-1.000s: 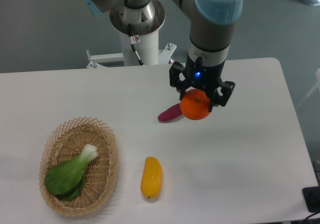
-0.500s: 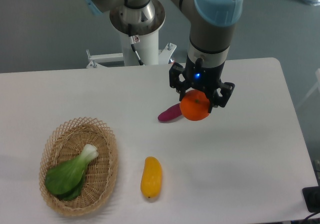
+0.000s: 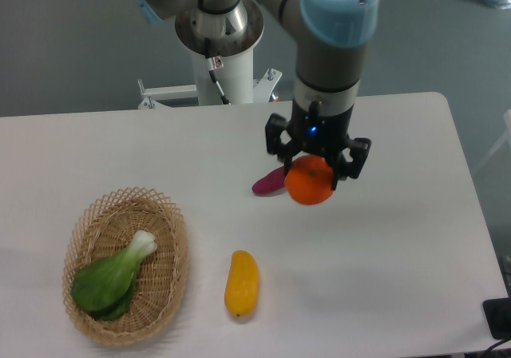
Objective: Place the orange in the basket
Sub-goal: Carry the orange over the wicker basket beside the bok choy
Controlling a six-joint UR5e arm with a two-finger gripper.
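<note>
The orange (image 3: 310,180) hangs above the counter (image 3: 399,238), pinched between the two black fingers of the hand (image 3: 313,165), which close on it from either side. It sits right of the scene's middle, toward the far half of the counter, with its tiny stem spot facing up and its lower half showing clear below the fingers. A small blue light glows on the body of the hand just above the fruit.

Just to the left of the orange, partly tucked behind it, a small purple vegetable (image 3: 268,182) lies on the counter at a slant. Whether the two touch I cannot tell.

Nearer and to the left, a long yellow fruit (image 3: 241,284) lies on the counter, well apart from the orange, its length running near to far.

Further left again, at the near left of the counter, stands the basket (image 3: 167,222), oval and woven, well apart from the orange. Inside it lies a leafy green vegetable (image 3: 114,279) with a pale stalk end pointing far and right.

The arm (image 3: 329,46) comes down from the far side, grey with a light blue cap, and its white base post (image 3: 223,74) stands behind the far edge of the counter.
</note>
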